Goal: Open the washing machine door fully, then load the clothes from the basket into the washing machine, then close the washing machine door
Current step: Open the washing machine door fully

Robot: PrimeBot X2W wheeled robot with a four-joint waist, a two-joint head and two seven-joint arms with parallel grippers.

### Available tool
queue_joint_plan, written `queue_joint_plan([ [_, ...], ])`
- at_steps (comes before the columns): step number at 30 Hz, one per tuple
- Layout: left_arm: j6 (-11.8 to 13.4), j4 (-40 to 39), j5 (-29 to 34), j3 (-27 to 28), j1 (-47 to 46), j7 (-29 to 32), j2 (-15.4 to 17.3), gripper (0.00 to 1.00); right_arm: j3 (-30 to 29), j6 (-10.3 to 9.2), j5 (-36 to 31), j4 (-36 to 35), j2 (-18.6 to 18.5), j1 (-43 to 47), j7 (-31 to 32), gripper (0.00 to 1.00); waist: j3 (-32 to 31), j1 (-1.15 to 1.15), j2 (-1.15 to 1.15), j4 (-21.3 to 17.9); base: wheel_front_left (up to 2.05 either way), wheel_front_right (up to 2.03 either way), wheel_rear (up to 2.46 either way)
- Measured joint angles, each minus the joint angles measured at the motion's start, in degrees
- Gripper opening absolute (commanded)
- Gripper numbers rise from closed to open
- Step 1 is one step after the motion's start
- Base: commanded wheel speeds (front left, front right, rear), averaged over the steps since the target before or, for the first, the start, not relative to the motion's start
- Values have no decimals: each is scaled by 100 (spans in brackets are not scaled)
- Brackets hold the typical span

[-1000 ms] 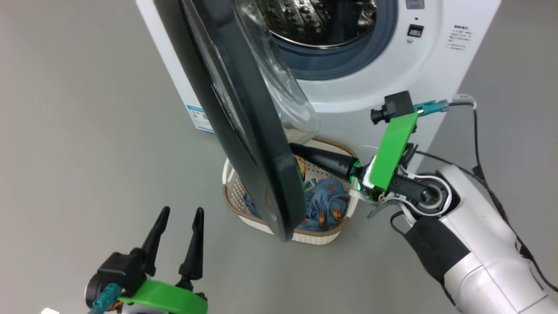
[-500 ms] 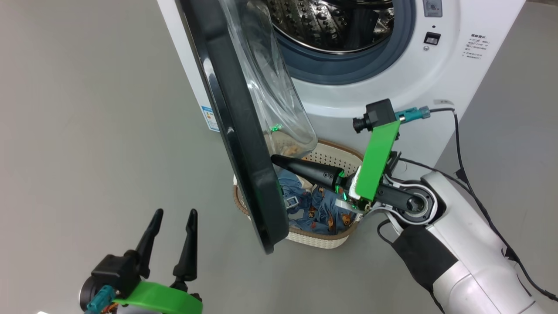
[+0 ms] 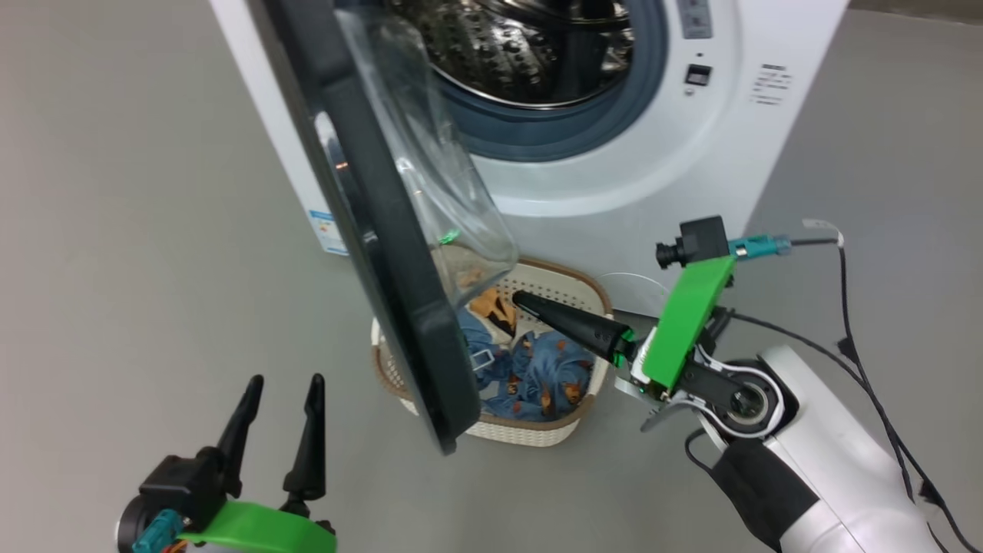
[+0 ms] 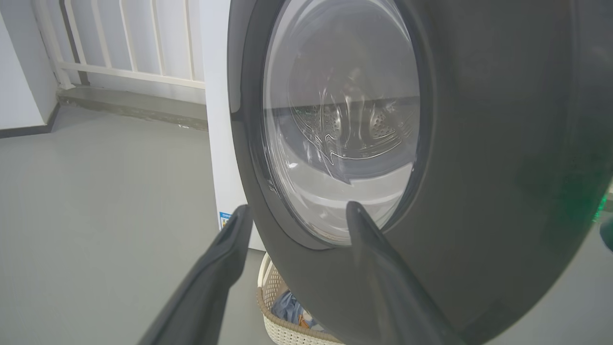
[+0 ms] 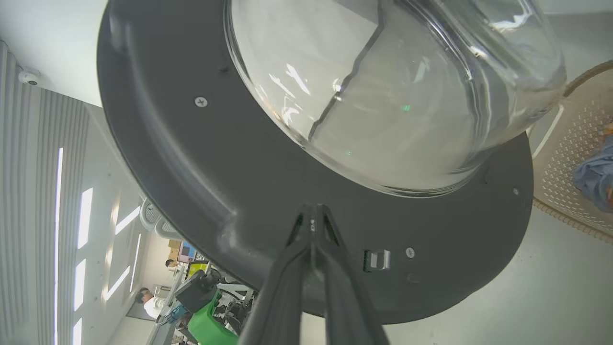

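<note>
We are at the end of the first step, the opening, and we are judging it finished: the washing machine door is standing out from the washing machine edge-on to us, running from the top centre-left of the head view down to its lower middle, with the steel drum showing bare at the top. Our right claw is reaching in from the lower right, opening with its two fingers slightly apart and grasping nothing, its tip pointing at the door's inner side just below the glass bowl. In the right wrist view the tips are lying against or just short of the black rim, above the small latch, and we cannot tell whether they are touching. Our left claw is hovering at the lower left, released, fingers apart, facing the door's outer face. The basket is sitting on the floor in front of the machine, mid-frame, partly under the door's lower edge, with the clothes bundled inside it. The next move, as we are reading it, is calling for the right claw to draw back from the door, leaving the door as it is over the basket, while minding the left claw on the other side.
</note>
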Motion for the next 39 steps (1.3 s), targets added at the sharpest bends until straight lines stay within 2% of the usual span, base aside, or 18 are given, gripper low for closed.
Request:
queue_joint_plan([
  [13,0,-71,0,158,205,0,221,100,282,0,-310,-356,-601,558,-893,100,-157,0,0,-690,0,0,0],
  [20,0,-125,0,281,299,0,286,100,555,0,-535,-354,-1040,900,-1526,100,-265,0,0,-994,0,0,0],
  [28,0,-178,0,354,522,0,338,100,751,0,-556,-260,-1381,1239,-2238,100,-370,0,0,-1267,0,0,0],
  [33,0,-223,0,430,640,0,343,100,888,0,-604,-223,-1592,1444,-2832,100,-451,0,0,-1434,0,0,0],
  [39,0,-309,0,488,736,0,333,100,895,0,-701,-167,-1886,1559,-3840,100,-506,0,0,-1566,0,0,0],
])
